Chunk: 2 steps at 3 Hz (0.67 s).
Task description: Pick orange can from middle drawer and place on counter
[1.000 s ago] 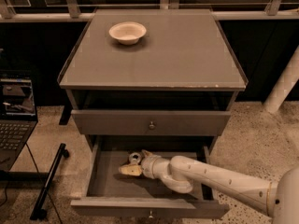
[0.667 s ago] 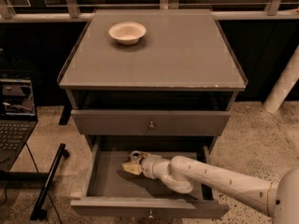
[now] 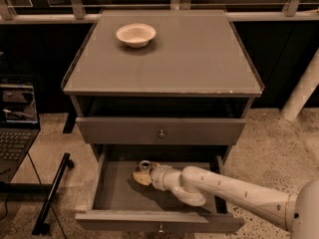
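Observation:
The middle drawer [image 3: 113, 189] is pulled open at the bottom of the cabinet. My white arm reaches into it from the right. The gripper [image 3: 140, 175] is low inside the drawer, left of centre, pointing left. Right at its tip is a small thing with a round silver top, which looks like the orange can. It is mostly hidden by the gripper, so I cannot tell whether it is held. The counter [image 3: 199, 59] is the cabinet's flat grey top.
A white bowl [image 3: 135, 34] sits at the back left of the counter. The knobbed drawer above [image 3: 160, 131] is closed. A laptop [image 3: 17, 118] and a black stand leg [image 3: 52, 193] are to the left. A white post [image 3: 301, 96] stands at the right.
The gripper has closed a lot; it stays at the same spot inside the drawer, against the small silver-topped thing.

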{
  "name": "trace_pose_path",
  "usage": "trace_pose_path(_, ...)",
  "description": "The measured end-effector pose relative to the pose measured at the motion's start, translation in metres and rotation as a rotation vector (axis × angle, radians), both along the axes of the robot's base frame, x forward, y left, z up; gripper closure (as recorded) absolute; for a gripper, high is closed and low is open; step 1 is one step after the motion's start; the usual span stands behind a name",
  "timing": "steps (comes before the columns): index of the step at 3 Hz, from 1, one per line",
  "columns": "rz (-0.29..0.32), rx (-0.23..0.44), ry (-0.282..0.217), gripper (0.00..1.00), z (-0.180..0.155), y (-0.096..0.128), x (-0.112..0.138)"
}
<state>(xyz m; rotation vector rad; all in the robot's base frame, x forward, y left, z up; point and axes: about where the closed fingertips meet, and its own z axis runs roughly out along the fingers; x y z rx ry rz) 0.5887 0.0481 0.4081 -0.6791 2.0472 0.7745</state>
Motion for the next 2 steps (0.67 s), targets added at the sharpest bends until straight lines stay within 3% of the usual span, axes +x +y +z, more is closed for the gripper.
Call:
trace_pose_path(1, 0.071, 0.006, -0.009, 1.0, 0.01, 0.006, -0.006)
trace_pose_path(2, 0.155, -0.013, -0.03, 1.0, 0.037, -0.006, -0.024)
